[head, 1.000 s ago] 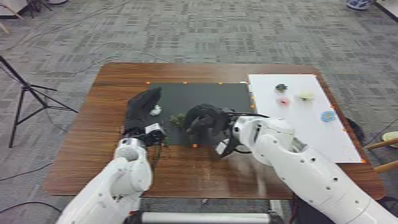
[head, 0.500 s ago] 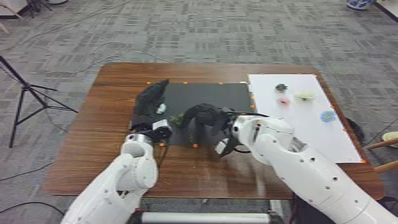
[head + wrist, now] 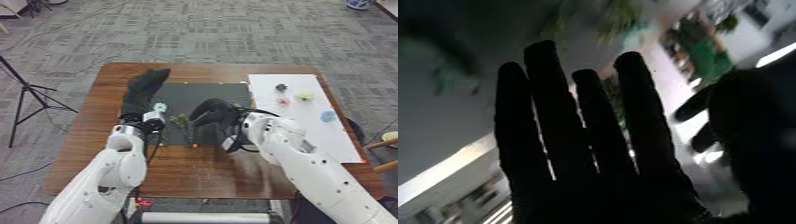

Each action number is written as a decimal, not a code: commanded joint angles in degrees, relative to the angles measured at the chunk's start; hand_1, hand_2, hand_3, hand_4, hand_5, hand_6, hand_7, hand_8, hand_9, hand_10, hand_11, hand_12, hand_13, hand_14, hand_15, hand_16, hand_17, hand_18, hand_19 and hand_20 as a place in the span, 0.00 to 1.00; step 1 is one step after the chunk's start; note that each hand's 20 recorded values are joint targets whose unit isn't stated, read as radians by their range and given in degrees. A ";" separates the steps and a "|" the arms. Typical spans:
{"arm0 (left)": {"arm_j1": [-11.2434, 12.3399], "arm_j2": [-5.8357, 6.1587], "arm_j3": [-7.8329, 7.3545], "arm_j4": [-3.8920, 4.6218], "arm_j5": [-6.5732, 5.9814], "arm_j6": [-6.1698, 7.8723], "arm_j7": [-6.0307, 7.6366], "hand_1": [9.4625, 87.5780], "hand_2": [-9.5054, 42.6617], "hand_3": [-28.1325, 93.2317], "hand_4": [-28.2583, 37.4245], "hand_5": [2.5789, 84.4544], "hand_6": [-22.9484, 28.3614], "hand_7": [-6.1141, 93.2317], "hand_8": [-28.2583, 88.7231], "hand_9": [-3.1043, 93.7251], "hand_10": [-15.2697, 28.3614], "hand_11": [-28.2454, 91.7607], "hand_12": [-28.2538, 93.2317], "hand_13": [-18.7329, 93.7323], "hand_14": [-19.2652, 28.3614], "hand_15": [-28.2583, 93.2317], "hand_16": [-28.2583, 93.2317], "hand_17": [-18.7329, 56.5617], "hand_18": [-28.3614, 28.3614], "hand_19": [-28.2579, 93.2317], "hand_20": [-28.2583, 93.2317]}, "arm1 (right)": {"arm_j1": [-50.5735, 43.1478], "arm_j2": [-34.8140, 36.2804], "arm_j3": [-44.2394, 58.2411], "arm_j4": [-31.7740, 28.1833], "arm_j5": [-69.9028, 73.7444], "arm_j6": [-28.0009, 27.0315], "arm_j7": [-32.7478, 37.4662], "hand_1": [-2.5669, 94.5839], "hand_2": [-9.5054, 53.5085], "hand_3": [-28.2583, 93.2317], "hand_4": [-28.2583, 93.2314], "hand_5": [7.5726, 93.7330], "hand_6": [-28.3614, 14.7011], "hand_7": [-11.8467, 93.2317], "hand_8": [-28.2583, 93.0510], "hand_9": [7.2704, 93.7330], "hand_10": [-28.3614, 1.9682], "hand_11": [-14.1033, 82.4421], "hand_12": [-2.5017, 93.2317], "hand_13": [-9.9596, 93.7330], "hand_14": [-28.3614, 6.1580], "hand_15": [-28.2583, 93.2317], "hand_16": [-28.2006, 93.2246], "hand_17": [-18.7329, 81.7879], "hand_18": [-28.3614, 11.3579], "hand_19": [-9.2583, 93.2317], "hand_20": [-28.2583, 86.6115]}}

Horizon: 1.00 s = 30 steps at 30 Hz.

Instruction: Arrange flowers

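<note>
In the head view, my left hand (image 3: 145, 87) is over the dark mat's left side (image 3: 200, 92), fingers straight. A pale bluish-white flower (image 3: 160, 107) is close beside it; whether they touch I cannot tell. Green sprigs (image 3: 180, 120) with thin stems stand between the two hands. My right hand (image 3: 213, 112) is just to their right, its fingers relaxed and pointing toward them. In the right wrist view, the right hand (image 3: 611, 197) has straight, slightly spread fingers, with blurred green foliage (image 3: 620, 20) beyond their tips.
On the white board (image 3: 315, 137) at the right lie a dark green piece (image 3: 281, 87), a pink flower (image 3: 283, 101), a pale yellow flower (image 3: 304, 95) and a blue flower (image 3: 328, 116). The brown table (image 3: 204, 175) surrounds mat and board. A tripod (image 3: 28, 87) stands left.
My left hand has moved farther forward over the mat. My right hand has shifted slightly right, uncovering more of the green sprigs. The pale flower has moved slightly forward and right.
</note>
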 commanded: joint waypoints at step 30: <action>36.27 7.66 -32.16 -12.84 20.32 -10.82 -4.16 0.27 0.07 0.78 0.18 0.73 0.44 0.30 0.17 0.61 0.68 0.45 0.36 0.54 0.76 0.47 0.25 0.30 0.76 0.41 0.43 | -25.14 17.73 32.87 7.12 -20.32 29.77 7.18 0.41 0.00 0.81 0.07 0.60 0.63 0.32 0.16 0.69 0.47 0.36 0.25 0.77 0.47 0.59 0.47 0.53 0.20 0.80 0.69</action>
